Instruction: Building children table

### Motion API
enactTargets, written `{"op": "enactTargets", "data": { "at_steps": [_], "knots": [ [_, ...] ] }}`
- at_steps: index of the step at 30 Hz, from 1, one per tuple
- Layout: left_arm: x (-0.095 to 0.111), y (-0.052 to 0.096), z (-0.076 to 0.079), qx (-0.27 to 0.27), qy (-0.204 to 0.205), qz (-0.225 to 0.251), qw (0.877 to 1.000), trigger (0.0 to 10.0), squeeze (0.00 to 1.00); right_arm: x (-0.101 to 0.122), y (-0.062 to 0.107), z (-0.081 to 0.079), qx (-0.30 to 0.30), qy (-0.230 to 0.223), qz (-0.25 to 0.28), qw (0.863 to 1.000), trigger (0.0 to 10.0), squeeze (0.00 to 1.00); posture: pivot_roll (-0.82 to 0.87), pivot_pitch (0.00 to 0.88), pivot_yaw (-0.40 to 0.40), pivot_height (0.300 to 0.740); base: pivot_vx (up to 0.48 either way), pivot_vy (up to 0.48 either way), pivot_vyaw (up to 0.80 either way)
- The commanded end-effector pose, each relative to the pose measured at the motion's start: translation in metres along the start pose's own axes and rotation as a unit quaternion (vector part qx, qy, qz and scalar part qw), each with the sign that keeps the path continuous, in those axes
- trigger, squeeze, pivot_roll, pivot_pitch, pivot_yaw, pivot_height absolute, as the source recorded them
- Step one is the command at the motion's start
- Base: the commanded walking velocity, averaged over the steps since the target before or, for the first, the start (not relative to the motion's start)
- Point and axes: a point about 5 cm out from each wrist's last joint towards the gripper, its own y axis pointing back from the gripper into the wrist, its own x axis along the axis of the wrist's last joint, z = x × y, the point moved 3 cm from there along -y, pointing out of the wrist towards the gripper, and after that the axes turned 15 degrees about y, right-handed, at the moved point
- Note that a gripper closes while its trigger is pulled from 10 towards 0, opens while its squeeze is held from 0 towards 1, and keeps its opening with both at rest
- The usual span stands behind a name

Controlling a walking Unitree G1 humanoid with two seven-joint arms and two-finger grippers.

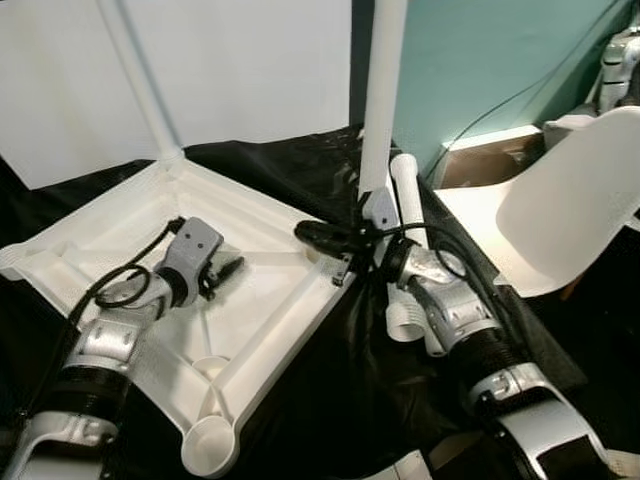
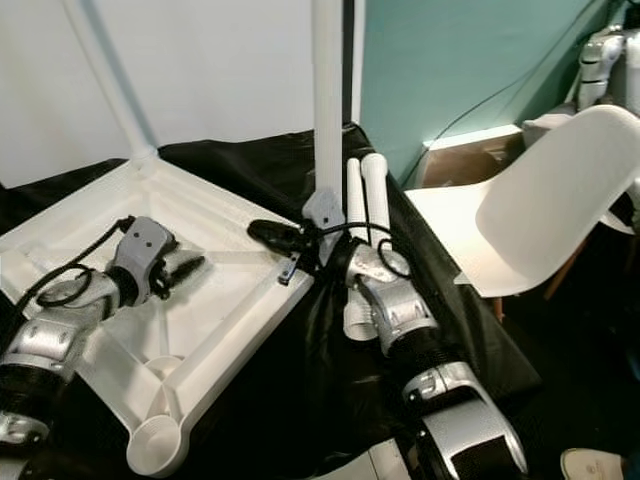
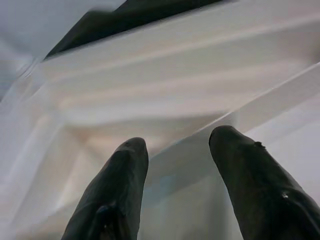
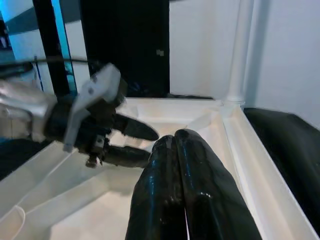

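A white children's table top (image 1: 290, 330) lies upside down on a black cloth. One white leg (image 1: 380, 100) stands upright at its right corner and another leg (image 1: 140, 80) at the far corner. The near corner has a bare round socket (image 1: 210, 445). My left gripper (image 1: 225, 272) hovers inside the ribbed underside, its fingers (image 3: 125, 170) open with nothing between them. My right gripper (image 1: 305, 232) is shut and empty, reaching over the right rim beside the base of the upright leg. Two loose white legs (image 2: 365, 200) lie on the cloth behind my right wrist.
A white plastic chair (image 1: 560, 210) stands at the right, close to my right arm. Behind it are a teal wall, a brown box (image 1: 490, 160) and part of another robot (image 1: 620, 60). White panels (image 1: 230, 70) close off the back.
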Motion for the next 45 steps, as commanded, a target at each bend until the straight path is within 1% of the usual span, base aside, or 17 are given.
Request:
{"op": "enactTargets", "data": {
  "at_steps": [1, 4, 5, 8, 10, 14, 22, 24, 25, 30, 32, 34, 36, 39, 42, 44, 45],
  "knots": [
    [-0.008, -0.001, -0.003, 0.016, -0.004, -0.021, 1.000, 10.0, 0.00, 0.000, -0.001, -0.003, 0.003, -0.005, 0.000, 1.000, 10.0, 0.00, -0.01, 0.000, 0.056, 0.740, 0.000, 0.000, 0.00],
    [-0.014, -0.001, -0.001, 0.018, -0.003, -0.038, 0.999, 10.0, 0.00, 0.001, 0.000, -0.003, 0.004, -0.005, 0.001, 1.000, 10.0, 0.00, -0.01, 0.000, 0.054, 0.740, 0.000, 0.000, 0.00],
    [-0.024, -0.001, 0.002, 0.009, -0.004, -0.063, 0.998, 10.0, 0.00, 0.002, 0.001, -0.003, 0.004, -0.005, 0.001, 1.000, 10.0, 0.00, -0.01, 0.000, 0.051, 0.740, 0.000, 0.000, 0.00],
    [-0.039, 0.002, 0.019, -0.048, -0.005, -0.102, 0.994, 10.0, 0.00, 0.004, 0.004, -0.001, 0.000, -0.001, -0.001, 1.000, 10.0, 0.00, -0.01, 0.000, 0.050, 0.740, 0.000, 0.000, 0.00],
    [-0.038, 0.001, 0.027, -0.074, 0.011, -0.098, 0.992, 10.0, 0.00, 0.005, 0.004, 0.001, -0.006, -0.002, -0.003, 1.000, 10.0, 0.00, -0.01, 0.000, 0.048, 0.740, 0.000, 0.000, 0.00],
    [-0.016, 0.001, 0.043, -0.121, 0.060, -0.043, 0.990, 10.0, 0.00, 0.007, 0.005, 0.003, -0.013, -0.005, -0.007, 1.000, 10.0, 0.00, -0.01, 0.000, 0.044, 0.740, 0.000, 0.000, 0.00],
    [0.002, 0.003, 0.046, -0.146, 0.081, -0.003, 0.986, 10.0, 0.00, 0.007, 0.004, 0.001, -0.013, -0.005, -0.011, 1.000, 10.0, 0.00, -0.01, 0.000, 0.046, 0.740, 0.000, 0.000, 0.00],
    [0.002, 0.004, 0.047, -0.151, 0.084, -0.003, 0.985, 10.0, 0.00, 0.007, 0.004, 0.000, -0.013, -0.005, -0.011, 1.000, 10.0, 0.00, -0.01, 0.000, 0.047, 0.740, 0.000, 0.000, 0.00],
    [-0.003, 0.005, 0.048, -0.157, 0.082, -0.018, 0.984, 10.0, 0.00, 0.008, 0.003, -0.001, -0.013, -0.005, -0.011, 1.000, 10.0, 0.00, -0.01, 0.000, 0.048, 0.740, 0.000, 0.000, 0.00],
    [-0.011, 0.003, 0.048, -0.149, 0.082, -0.036, 0.985, 10.0, 0.00, 0.009, 0.002, -0.002, -0.012, -0.006, -0.010, 1.000, 10.0, 0.00, -0.02, 0.000, 0.048, 0.740, 0.000, 0.000, 0.00],
    [-0.014, 0.000, 0.046, -0.130, 0.089, -0.044, 0.987, 10.0, 0.00, 0.010, 0.002, -0.003, -0.011, -0.007, -0.009, 1.000, 10.0, 0.00, -0.02, 0.000, 0.048, 0.740, 0.000, 0.000, 0.00],
    [-0.020, -0.007, 0.038, -0.083, 0.099, -0.058, 0.990, 10.0, 0.00, 0.011, 0.001, -0.005, -0.008, -0.007, -0.008, 1.000, 10.0, 0.00, -0.02, 0.000, 0.046, 0.740, 0.000, 0.000, 0.00],
    [-0.020, -0.007, 0.038, -0.083, 0.099, -0.058, 0.990, 10.0, 0.00, 0.011, 0.001, -0.005, -0.008, -0.007, -0.008, 1.000, 10.0, 0.00, -0.02, 0.000, 0.046, 0.740, 0.000, 0.000, 0.00],
    [-0.029, -0.014, 0.033, -0.045, 0.095, -0.077, 0.991, 10.0, 0.00, 0.013, 0.001, -0.008, -0.002, -0.003, -0.008, 1.000, 10.0, 0.00, -0.02, 0.000, 0.045, 0.740, 0.000, 0.000, 0.00],
    [-0.031, -0.015, 0.034, -0.040, 0.092, -0.080, 0.992, 10.0, 0.00, 0.013, 0.001, -0.009, -0.001, -0.002, -0.008, 1.000, 10.0, 0.00, -0.02, 0.000, 0.046, 0.740, 0.000, 0.000, 0.00],
    [-0.028, -0.017, 0.036, -0.042, 0.085, -0.065, 0.993, 10.0, 0.00, 0.014, 0.001, -0.011, 0.000, -0.001, -0.008, 1.000, 10.0, 0.00, -0.02, 0.000, 0.046, 0.740, 0.000, 0.000, 0.00],
    [-0.021, -0.017, 0.041, -0.064, 0.091, -0.045, 0.993, 10.0, 0.15, 0.014, 0.000, -0.012, 0.001, -0.001, -0.008, 1.000, 10.0, 0.00, -0.02, 0.000, 0.047, 0.740, 0.000, 0.000, 0.00]
  ]
}}
